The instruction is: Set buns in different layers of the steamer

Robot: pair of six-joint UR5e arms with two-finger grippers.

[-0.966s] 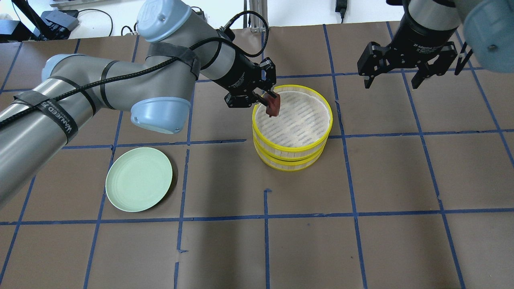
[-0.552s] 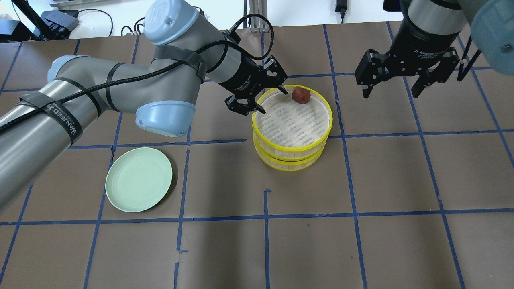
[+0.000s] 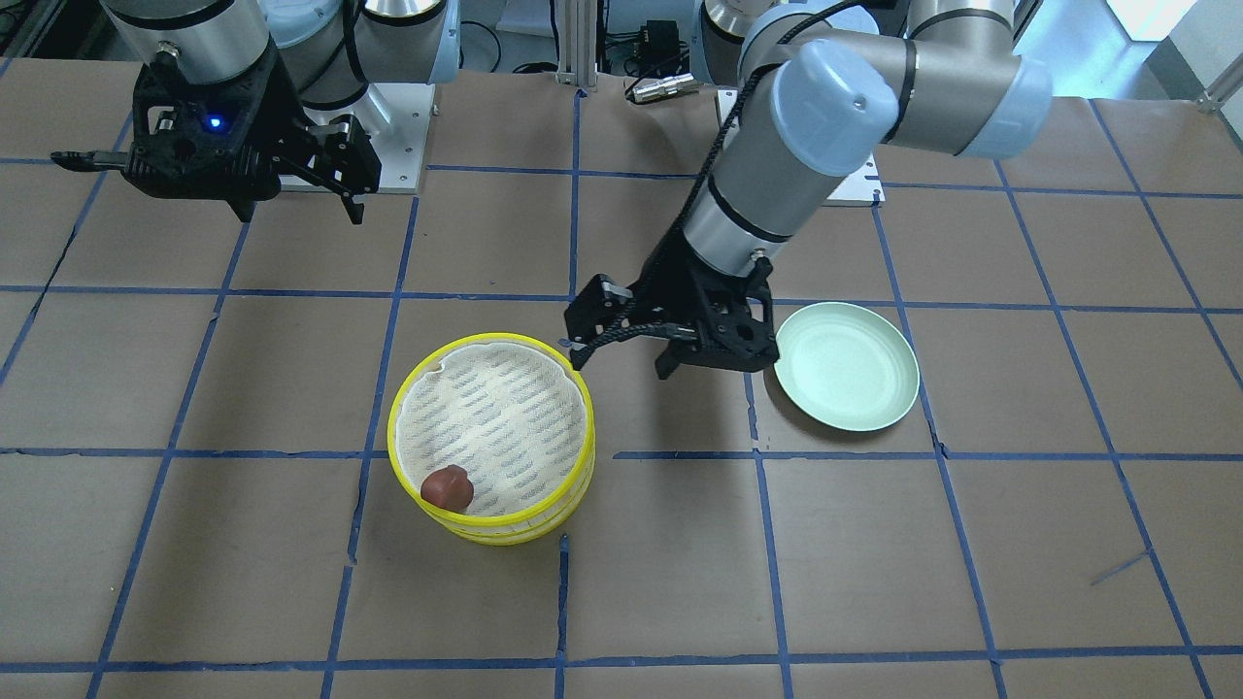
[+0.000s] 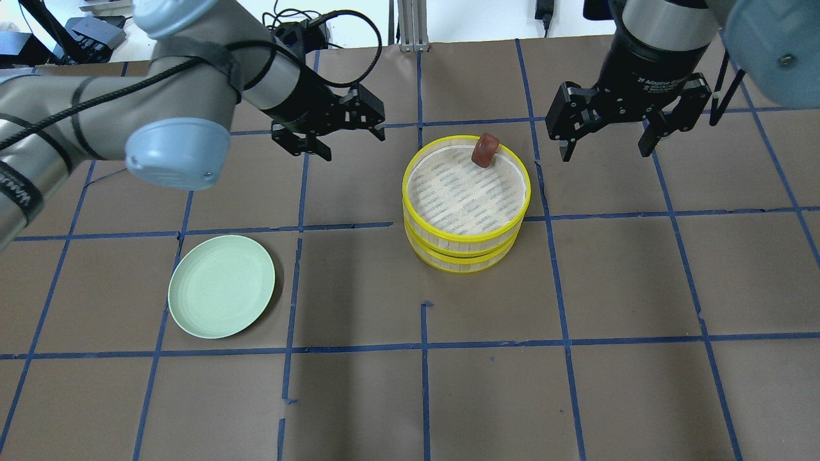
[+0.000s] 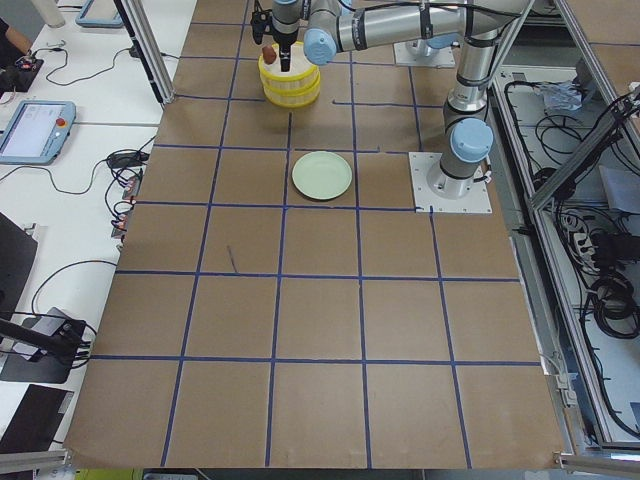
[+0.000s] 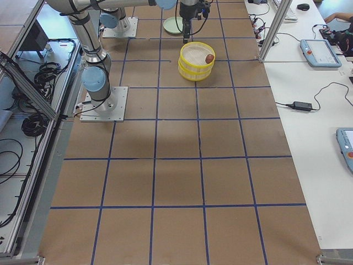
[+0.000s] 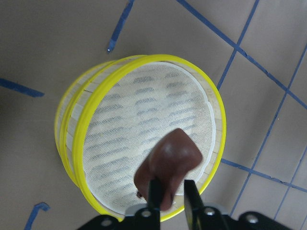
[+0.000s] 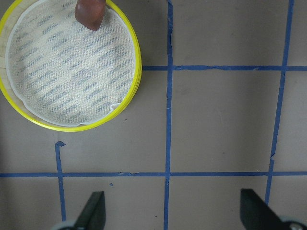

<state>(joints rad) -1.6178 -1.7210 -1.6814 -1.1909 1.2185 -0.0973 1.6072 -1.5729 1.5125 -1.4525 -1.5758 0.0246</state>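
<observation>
The steamer (image 4: 466,237) is two stacked yellow-rimmed trays at mid-table. The reddish-brown bun (image 4: 485,150) lies on the top tray's slatted floor against its far rim; it also shows in the front view (image 3: 448,487) and the right wrist view (image 8: 90,13). My left gripper (image 4: 356,147) is open and empty, off to the left of the steamer and above the table (image 3: 623,367). The left wrist view disagrees: there the bun (image 7: 168,163) sits at the fingertips over the tray. My right gripper (image 4: 605,153) is open and empty, right of the steamer. The white bun shows in no view.
A pale green plate (image 4: 221,294) lies bare at the near left, close under my left arm in the front view (image 3: 847,365). The table is brown paper with blue tape lines. Cables and stands lie beyond the far edge.
My left gripper opened and let the brown bun go into the top tray, then drew back left, away from the steamer. The right gripper drifted slightly towards the steamer.
</observation>
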